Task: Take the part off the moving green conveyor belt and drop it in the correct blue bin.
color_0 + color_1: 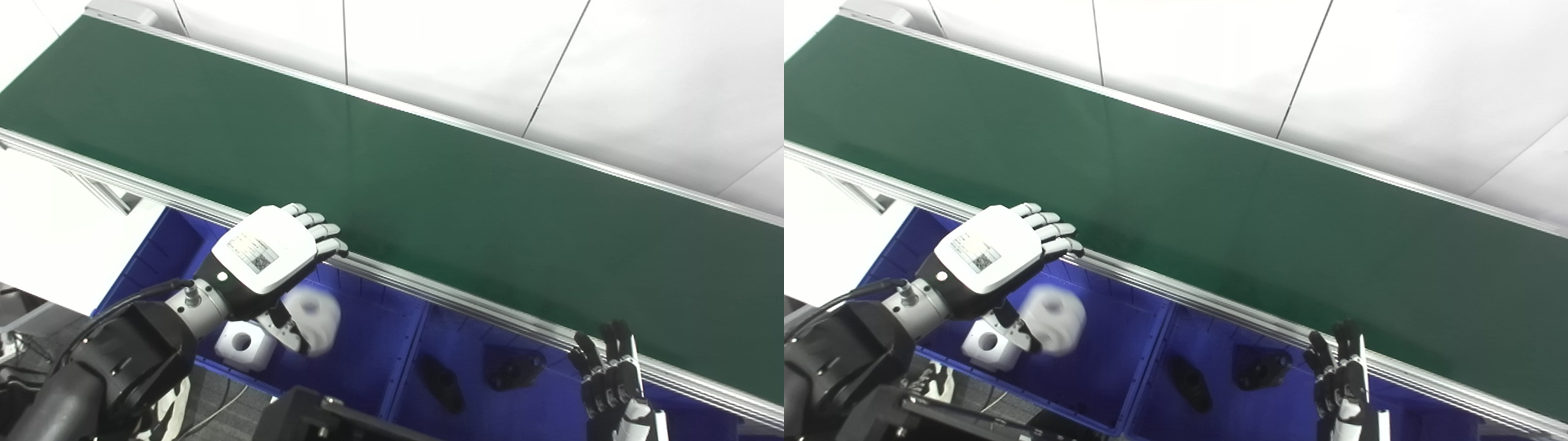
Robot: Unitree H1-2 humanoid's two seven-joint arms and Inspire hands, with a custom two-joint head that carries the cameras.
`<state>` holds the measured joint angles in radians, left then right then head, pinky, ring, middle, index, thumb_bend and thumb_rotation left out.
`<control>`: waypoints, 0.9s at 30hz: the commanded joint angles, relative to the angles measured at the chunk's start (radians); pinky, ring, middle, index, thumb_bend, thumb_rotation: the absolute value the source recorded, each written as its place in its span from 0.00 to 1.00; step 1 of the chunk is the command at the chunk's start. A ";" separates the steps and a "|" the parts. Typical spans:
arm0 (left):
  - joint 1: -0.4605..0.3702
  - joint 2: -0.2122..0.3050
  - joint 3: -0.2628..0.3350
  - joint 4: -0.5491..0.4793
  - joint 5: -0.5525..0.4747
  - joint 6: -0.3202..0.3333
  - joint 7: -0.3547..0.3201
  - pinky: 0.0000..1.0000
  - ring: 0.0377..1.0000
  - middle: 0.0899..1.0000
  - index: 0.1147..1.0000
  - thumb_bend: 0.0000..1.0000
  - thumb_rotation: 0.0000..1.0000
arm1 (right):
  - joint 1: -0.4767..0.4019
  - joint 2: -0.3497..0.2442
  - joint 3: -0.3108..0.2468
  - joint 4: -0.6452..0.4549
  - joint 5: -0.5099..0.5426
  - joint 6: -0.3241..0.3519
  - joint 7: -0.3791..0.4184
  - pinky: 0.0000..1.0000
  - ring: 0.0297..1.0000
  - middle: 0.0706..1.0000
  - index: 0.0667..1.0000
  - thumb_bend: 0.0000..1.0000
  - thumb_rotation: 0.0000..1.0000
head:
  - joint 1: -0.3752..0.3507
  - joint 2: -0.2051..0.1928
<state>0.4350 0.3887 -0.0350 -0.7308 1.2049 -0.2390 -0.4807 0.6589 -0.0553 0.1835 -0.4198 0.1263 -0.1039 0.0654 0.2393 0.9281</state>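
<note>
My left hand [269, 254] hovers palm down over the left blue bin [361, 361], at the belt's near rail, with its fingers spread open. A white part [315, 318] is blurred just below the hand, out of its grasp, above the bin floor. It also shows in the right eye view [1053, 318]. Another white block with a hole [245, 346] lies in the same bin. The green conveyor belt [429, 177] carries no part. My right hand [609, 380] is at the bottom right, fingers up and apart, empty.
A second blue bin [551, 398] to the right holds two black parts [441, 383] [514, 366]. The belt's aluminium rail [465, 300] runs between belt and bins. White wall panels lie beyond the belt. A black device [324, 419] sits at the bottom edge.
</note>
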 commanded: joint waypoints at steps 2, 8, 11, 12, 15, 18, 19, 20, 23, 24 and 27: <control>0.002 -0.003 0.022 -0.051 -0.010 0.003 0.000 0.87 0.86 0.88 0.76 1.00 0.68 | 0.006 0.005 -0.001 -0.019 0.002 -0.032 0.010 0.91 0.92 0.98 0.99 0.79 0.94 | -0.001 0.000; -0.001 -0.007 0.034 -0.081 -0.052 0.009 -0.050 0.87 0.86 0.88 0.79 1.00 0.70 | 0.007 0.005 -0.001 -0.026 -0.005 -0.026 0.008 0.91 0.91 0.98 0.99 0.79 0.94 | -0.005 0.001; -0.001 -0.018 0.043 -0.093 -0.139 0.034 -0.065 0.87 0.86 0.89 0.80 1.00 0.70 | 0.009 0.004 0.000 -0.034 -0.004 -0.014 0.007 0.91 0.91 0.98 0.99 0.80 0.94 | -0.009 0.002; 0.002 -0.034 0.050 -0.088 -0.231 0.056 -0.041 0.85 0.85 0.88 0.79 1.00 0.68 | 0.010 0.005 0.001 -0.036 -0.005 -0.012 0.007 0.91 0.91 0.98 0.99 0.80 0.94 | -0.016 0.003; 0.013 -0.107 0.075 -0.067 -0.624 0.173 0.012 0.77 0.81 0.84 0.77 0.93 0.61 | 0.012 0.012 0.007 -0.043 -0.021 -0.003 0.001 0.89 0.91 0.98 0.98 0.80 0.94 | -0.054 0.010; 0.020 -0.164 0.088 -0.054 -0.860 0.232 0.033 0.79 0.86 0.88 0.82 0.85 0.68 | 0.017 0.025 0.016 -0.048 -0.044 -0.002 -0.007 0.88 0.90 0.97 0.97 0.79 0.94 | -0.136 0.024; 0.026 -0.203 0.090 -0.049 -0.941 0.258 0.047 0.81 0.88 0.90 0.84 0.84 0.70 | 0.019 0.034 0.022 -0.050 -0.060 -0.001 -0.013 0.88 0.90 0.97 0.97 0.79 0.94 | -0.179 0.030; 0.032 -0.237 0.090 -0.042 -1.008 0.273 0.061 0.87 0.93 0.95 0.90 0.83 0.76 | 0.022 0.042 0.028 -0.053 -0.076 0.002 -0.019 0.87 0.89 0.96 0.97 0.79 0.94 | -0.190 0.031; 0.049 -0.338 0.096 0.001 -1.168 0.316 0.094 0.99 1.00 1.00 0.99 0.88 0.87 | 0.034 0.069 0.062 -0.075 -0.144 0.034 -0.034 0.84 0.88 0.96 0.97 0.79 0.97 | -0.320 0.042; 0.055 -0.368 0.097 0.015 -1.202 0.336 0.101 0.99 1.00 1.00 1.00 0.89 0.88 | 0.036 0.077 0.074 -0.079 -0.161 0.038 -0.038 0.84 0.88 0.96 0.97 0.79 0.98 | -0.339 0.043; 0.061 -0.407 0.107 0.060 -1.279 0.368 0.114 1.00 1.00 1.00 1.00 0.93 0.91 | 0.039 0.113 0.108 -0.082 -0.202 0.043 -0.058 0.85 0.89 0.96 0.98 0.78 0.98 | -0.448 0.055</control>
<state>0.4810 0.0003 0.0502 -0.6677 0.0724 0.0896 -0.4295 0.6730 0.0082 0.2567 -0.4312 -0.0240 -0.0672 0.0226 -0.1657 0.9787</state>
